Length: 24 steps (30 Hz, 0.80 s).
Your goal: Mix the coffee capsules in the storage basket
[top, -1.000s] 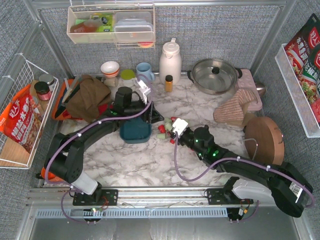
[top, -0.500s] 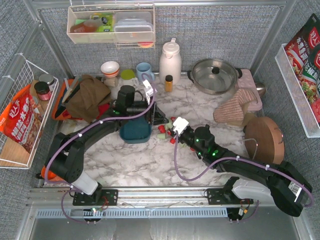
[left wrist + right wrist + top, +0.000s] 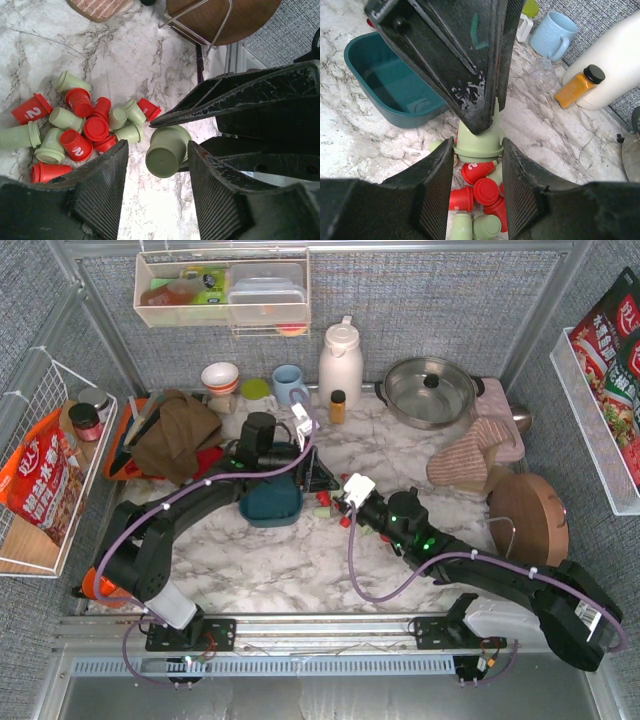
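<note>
Right hand (image 3: 478,152) squeezes green capsule (image 3: 479,140) over pile (image 3: 480,200); left hand (image 3: 156,152) around it too, can't tell if gripping. Maybe passing it toward basket (image 3: 365,75) near left hand.

Left tool (image 3: 156,150) crowds right tool (image 3: 478,145) at raised green capsule (image 3: 167,146)

Bright red and pale mint green on the coffee capsules (image 3: 95,128), dark teal on the storage basket (image 3: 385,100), grey-veined white marble on the bench (image 3: 75,55).
</note>
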Each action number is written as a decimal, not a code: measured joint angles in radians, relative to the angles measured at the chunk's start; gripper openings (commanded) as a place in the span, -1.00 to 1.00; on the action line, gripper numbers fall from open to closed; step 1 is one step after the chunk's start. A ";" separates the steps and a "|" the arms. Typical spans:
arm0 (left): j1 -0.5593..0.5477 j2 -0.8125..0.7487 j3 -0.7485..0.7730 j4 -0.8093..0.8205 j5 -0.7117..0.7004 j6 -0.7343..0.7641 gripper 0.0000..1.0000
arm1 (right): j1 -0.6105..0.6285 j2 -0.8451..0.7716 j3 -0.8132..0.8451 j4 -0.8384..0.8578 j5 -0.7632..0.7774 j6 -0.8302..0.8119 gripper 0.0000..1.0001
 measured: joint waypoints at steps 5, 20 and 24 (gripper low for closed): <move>-0.002 0.018 0.015 -0.005 0.011 -0.010 -0.33 | -0.002 0.013 0.006 0.003 -0.004 0.000 -0.47; 0.001 0.040 0.067 -0.101 -0.039 0.018 -0.99 | -0.005 0.025 0.023 -0.020 0.072 0.019 0.40; 0.016 0.040 0.079 -0.140 -0.103 0.045 -1.00 | -0.023 0.023 0.019 -0.024 0.099 0.030 0.46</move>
